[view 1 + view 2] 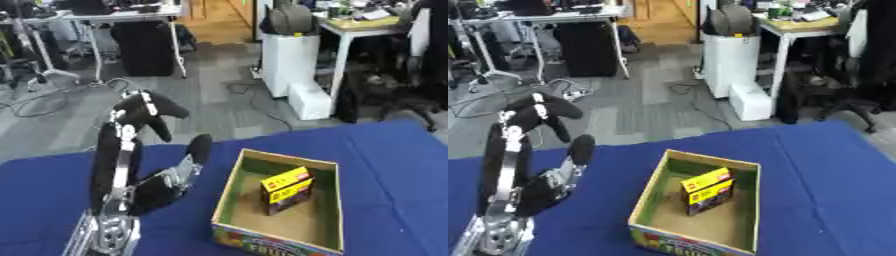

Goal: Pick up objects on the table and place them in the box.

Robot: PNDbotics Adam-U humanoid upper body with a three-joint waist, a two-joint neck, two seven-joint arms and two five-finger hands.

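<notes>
One small yellow-and-dark carton [287, 189] stands inside the open cardboard box [229, 187] on the blue worktop [394, 165], so I judge it placed. My left hand [131, 165] stands raised beside the box, fingers relaxed, holding nothing.

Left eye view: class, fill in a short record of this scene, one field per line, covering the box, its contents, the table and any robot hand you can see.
Box: open cardboard box on the table, printed colours on its near side
Contents: one small yellow and dark package, upright on the box floor
Table: blue cloth, no other loose object visible on it
Left hand: left hand raised left of the box, fingers relaxed, holding nothing
Right hand: not in view
Background: desks, chairs and cables on a grey floor
</notes>
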